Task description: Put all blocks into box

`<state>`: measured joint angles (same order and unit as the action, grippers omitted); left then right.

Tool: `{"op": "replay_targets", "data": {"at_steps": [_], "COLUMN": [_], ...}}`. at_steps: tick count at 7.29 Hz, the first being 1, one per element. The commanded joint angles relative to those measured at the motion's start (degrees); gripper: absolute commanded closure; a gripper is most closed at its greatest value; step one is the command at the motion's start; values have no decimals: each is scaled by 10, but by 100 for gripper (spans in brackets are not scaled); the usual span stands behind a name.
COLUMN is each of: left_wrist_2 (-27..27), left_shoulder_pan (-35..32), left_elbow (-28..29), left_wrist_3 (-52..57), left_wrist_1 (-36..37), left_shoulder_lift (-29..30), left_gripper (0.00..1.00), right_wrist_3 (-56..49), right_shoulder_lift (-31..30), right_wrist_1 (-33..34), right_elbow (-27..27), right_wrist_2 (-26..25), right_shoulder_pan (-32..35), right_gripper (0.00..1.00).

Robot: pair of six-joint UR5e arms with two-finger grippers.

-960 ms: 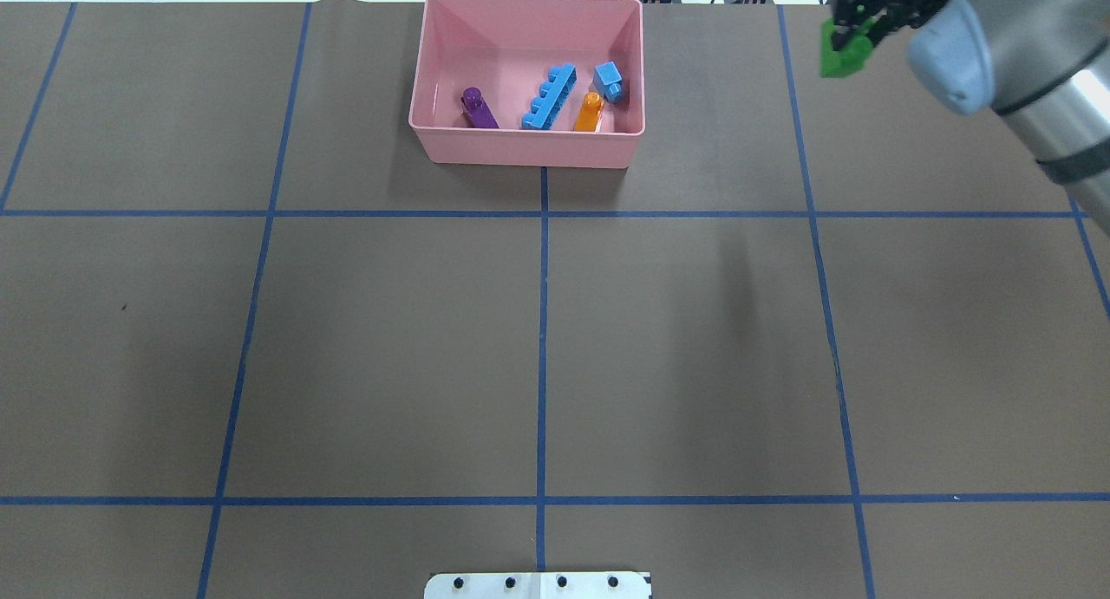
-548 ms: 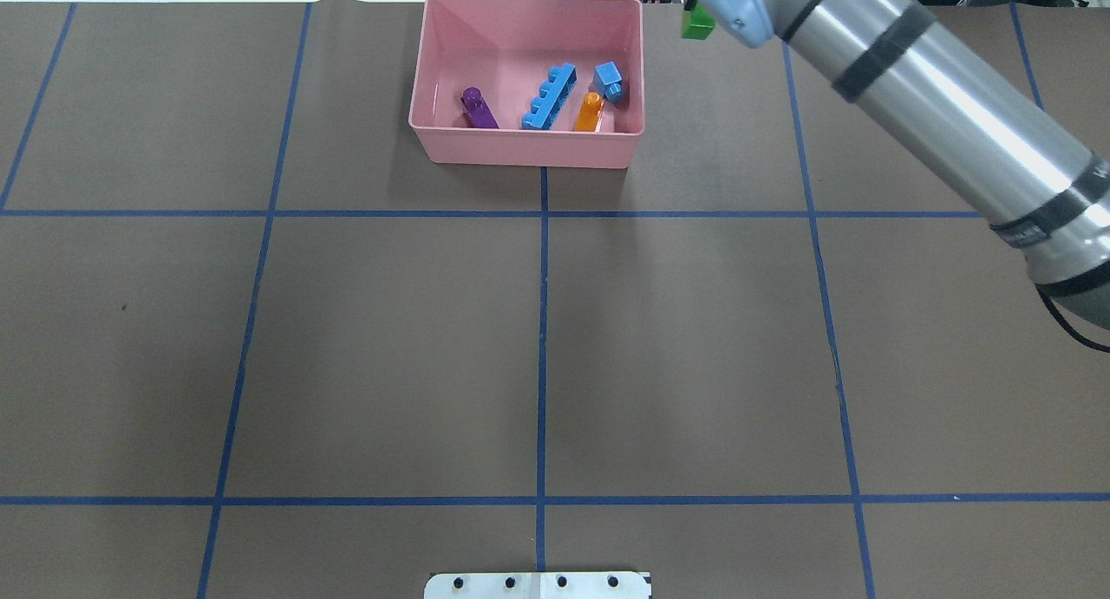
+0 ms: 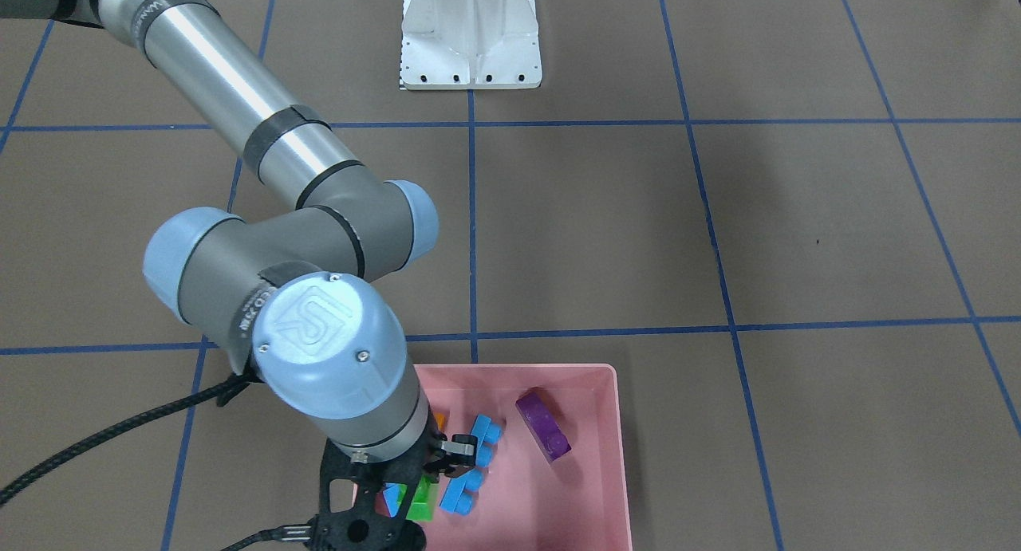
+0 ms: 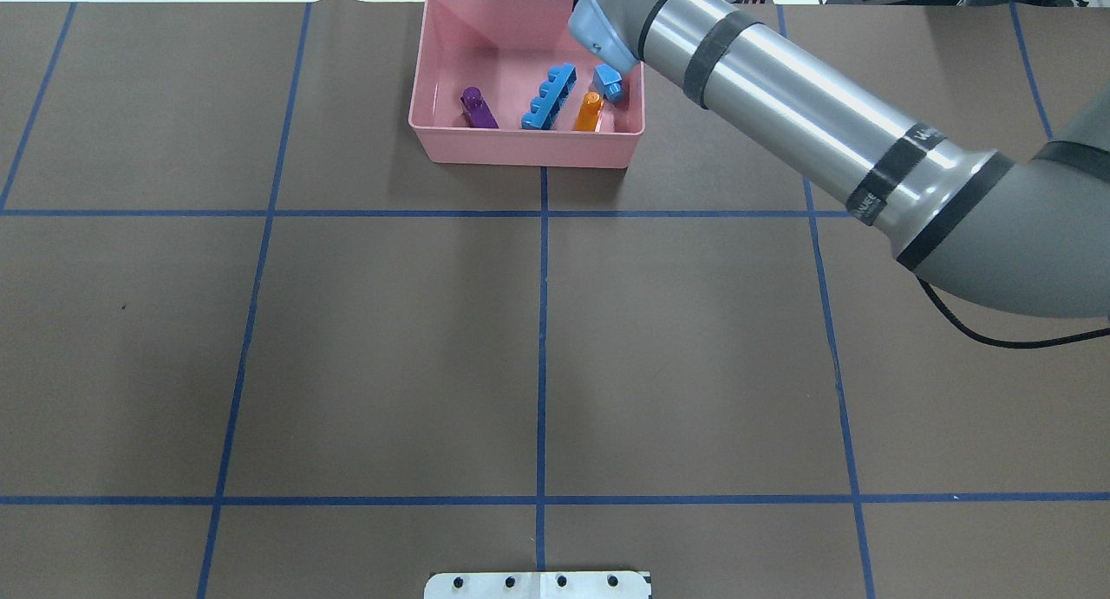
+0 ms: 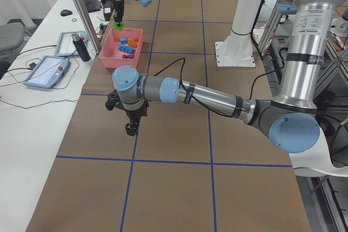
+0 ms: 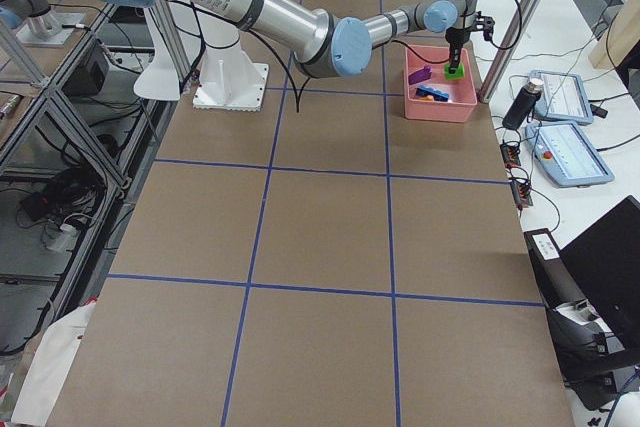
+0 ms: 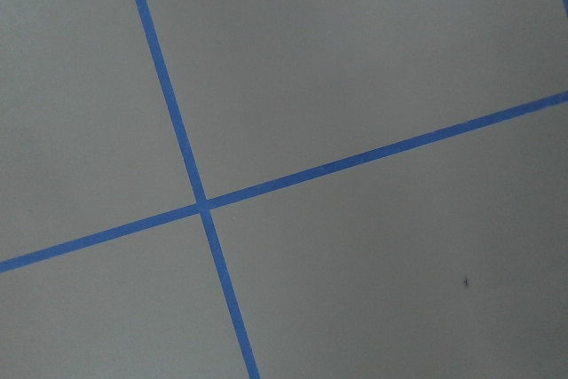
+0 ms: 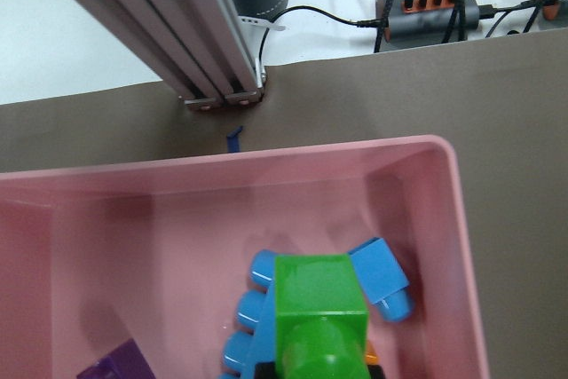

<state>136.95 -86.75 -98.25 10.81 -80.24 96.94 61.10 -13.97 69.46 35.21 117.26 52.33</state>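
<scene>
The right fingers (image 8: pixel 266 370) are closed on the green brick (image 8: pixel 321 317). The brick's square face and stud fill the lower middle of the right wrist view. The held green brick hangs over the inside of the pink box (image 4: pixel 520 146), toward the box's right end as the overhead exterior view shows it. The right arm (image 4: pixel 806 139) reaches across that end. In the wrist view the green brick overlaps the long blue bar (image 4: pixel 549 98) and lies just beside the small blue brick (image 4: pixel 609 82). Whether it touches either cannot be told.

Four bricks lie on the box floor:
- The purple brick (image 4: pixel 478 109) lies toward the left end, apart from the others.
- The long blue bar lies diagonally near the middle.
- The orange brick (image 4: pixel 589 113) lies just beside the bar, near the front wall.
- The small blue brick lies by the right wall, just beyond the orange brick.

The pink box stands on the tabletop (image 4: pixel 390 348) at the edge far from the robot, in line with the centre tape line (image 4: pixel 543 322).

The left fingers (image 5: pixel 131 129) point down over the tabletop, well apart from the pink box. They show only in the exterior left view, so their opening cannot be told. The left wrist view shows only tabletop and three tape lines, two of them crossing.

The white base plate (image 4: pixel 538 584) sits at the near edge.
</scene>
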Motion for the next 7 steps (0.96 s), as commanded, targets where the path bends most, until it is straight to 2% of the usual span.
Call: {"op": "replay_targets", "data": {"at_steps": [1,2,5,6,7], "left_wrist_2": [0,0,0,-1,-1], "left_shoulder_pan": [1,1,1,0,0], "left_elbow": [1,2,2,0,-4], "left_wrist_3": [0,0,-3,-4,-3], "left_wrist_1": [0,0,0,2,3], "left_shoulder_lift": [-1,-1,-4,-4,-15], "left_gripper": [0,0,0,0,0], "right_wrist_3": [82,85,91,76,31], "right_shoulder_lift": [31,39,46,46,43], "right_wrist_1": [-69,-69,-64,-43,-1], "right_elbow": [-43,-43,-44,-42,-32], "right_wrist_2": [-63,-82,-81,-62,-9], "right_shoulder_pan": [-49,-66,-72,-62,-33], "right_gripper": [96,1,1,1,0]}}
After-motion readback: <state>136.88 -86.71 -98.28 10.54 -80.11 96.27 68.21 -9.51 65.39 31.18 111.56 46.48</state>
